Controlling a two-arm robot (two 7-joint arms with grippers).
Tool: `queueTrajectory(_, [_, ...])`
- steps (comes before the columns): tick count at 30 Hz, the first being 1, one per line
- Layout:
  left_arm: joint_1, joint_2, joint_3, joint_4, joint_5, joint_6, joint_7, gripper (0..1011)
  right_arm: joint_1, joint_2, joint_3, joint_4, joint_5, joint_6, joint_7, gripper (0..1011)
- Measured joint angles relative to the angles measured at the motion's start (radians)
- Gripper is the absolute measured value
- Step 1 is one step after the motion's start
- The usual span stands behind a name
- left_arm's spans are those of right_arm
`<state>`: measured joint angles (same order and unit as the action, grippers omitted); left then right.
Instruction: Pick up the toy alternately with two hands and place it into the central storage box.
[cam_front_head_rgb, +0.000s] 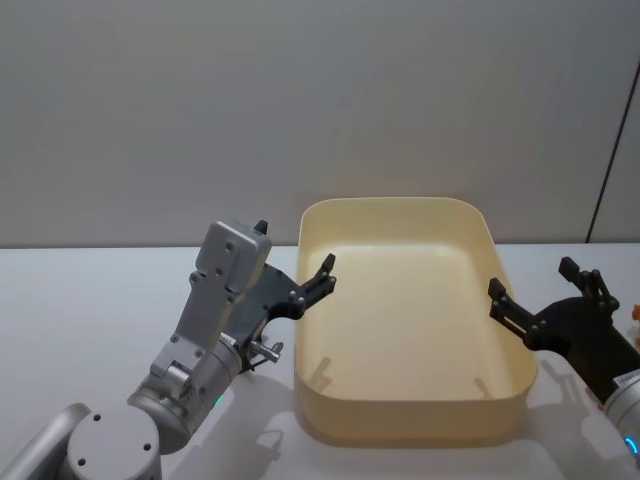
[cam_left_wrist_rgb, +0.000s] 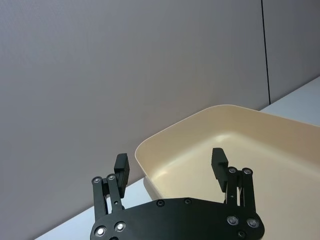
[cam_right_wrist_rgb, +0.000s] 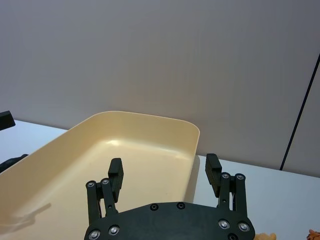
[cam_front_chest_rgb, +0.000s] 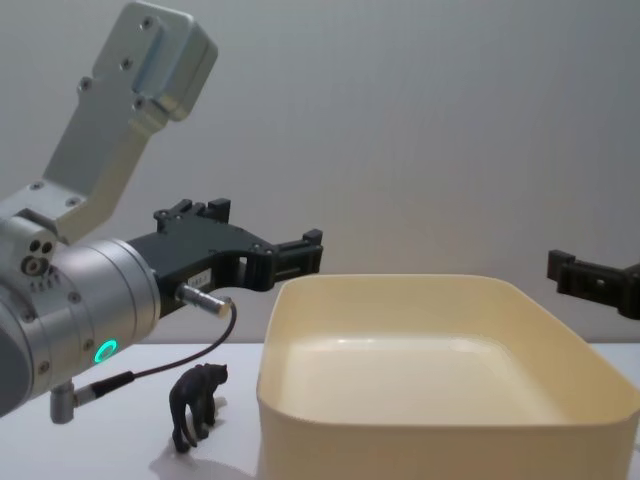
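The fingers (cam_left_wrist_rgb: 121, 169) of your left gripper (cam_left_wrist_rgb: 170, 160) are spread wide with nothing between them, and the right gripper (cam_right_wrist_rgb: 164, 163) is spread and bare too, so nothing is in hand yet. Take the central storage box (cam_front_head_rgb: 410, 415) as the dial: the left gripper hovers at 9 o'clock with one tip reaching over the rim, and the right gripper hovers at 3 o'clock with one tip over the rim too. The dark animal toy (cam_front_chest_rgb: 195, 405) stands on thin legs on the worktop (cam_front_head_rgb: 80, 300) at about 8 o'clock, just beside the box's near corner and underneath the left wrist (steer by the chest view here, it gives you the toy side-on). That is where I would expect trouble. To reach the toy, the gripper must pull back and drop down. With the toy this near the wall, a spread finger could catch the rim or shove the box sideways. The slack cable (cam_front_chest_rgb: 170, 368) looping off the wrist hangs right above the toy's back, and a low pass could drag it across the figure and knock it over. A toy this narrow will likely tip at a glancing touch, and lying flat it would be harder to pinch. Beyond the right gripper, further out at 3 o'clock, there is an orange scrap (cam_front_head_rgb: 636, 315), perhaps another toy but too little to tell, so take care that arm doesn't sweep it away.
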<state>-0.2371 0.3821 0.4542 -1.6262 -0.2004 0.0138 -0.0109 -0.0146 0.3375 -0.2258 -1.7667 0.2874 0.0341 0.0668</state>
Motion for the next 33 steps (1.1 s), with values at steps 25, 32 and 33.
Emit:
queueTrajectory(25, [0.000,0.000,0.000,0.000,0.000,0.000,0.000,1001,0.000,0.000,0.000,0.000,0.000,0.000,0.000,1001])
queueTrajectory(32, [0.000,0.000,0.000,0.000,0.000,0.000,0.000,1001,0.000,0.000,0.000,0.000,0.000,0.000,0.000,1001])
queueTrajectory(33, [0.000,0.000,0.000,0.000,0.000,0.000,0.000,1001,0.000,0.000,0.000,0.000,0.000,0.000,0.000,1001])
